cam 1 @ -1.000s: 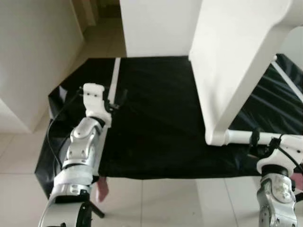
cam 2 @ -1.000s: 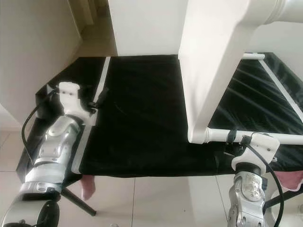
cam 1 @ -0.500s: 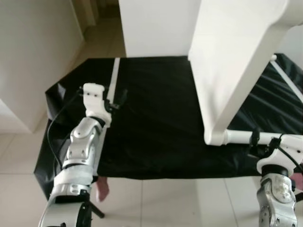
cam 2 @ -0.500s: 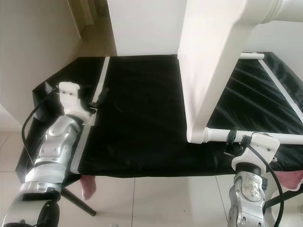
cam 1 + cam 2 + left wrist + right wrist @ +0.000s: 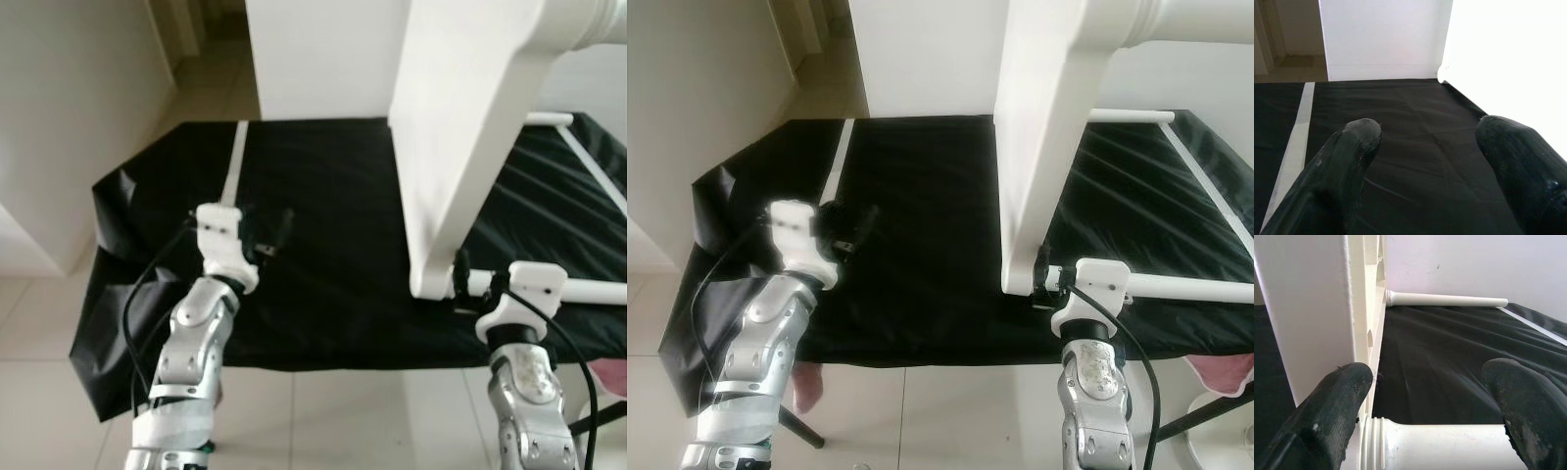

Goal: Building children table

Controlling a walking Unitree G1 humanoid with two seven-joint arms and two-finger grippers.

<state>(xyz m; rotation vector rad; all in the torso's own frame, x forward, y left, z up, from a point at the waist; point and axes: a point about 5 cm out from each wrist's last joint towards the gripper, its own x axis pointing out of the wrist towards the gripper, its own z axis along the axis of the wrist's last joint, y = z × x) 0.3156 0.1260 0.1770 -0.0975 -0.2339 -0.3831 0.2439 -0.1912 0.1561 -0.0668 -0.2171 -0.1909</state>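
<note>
Work surface: low table draped in black cloth [image 5: 333, 245], standing on pale tiled floor [image 5: 323, 411]. White strip [image 5: 233, 171] runs along cloth beyond left gripper [image 5: 274, 233]. White children's table [image 5: 470, 127] rests on edge on cloth; its lower leg [image 5: 1185, 287] lies horizontal at right gripper [image 5: 1046, 277], fingers spread along its length. Second leg [image 5: 1444, 299] lies farther back.
</note>
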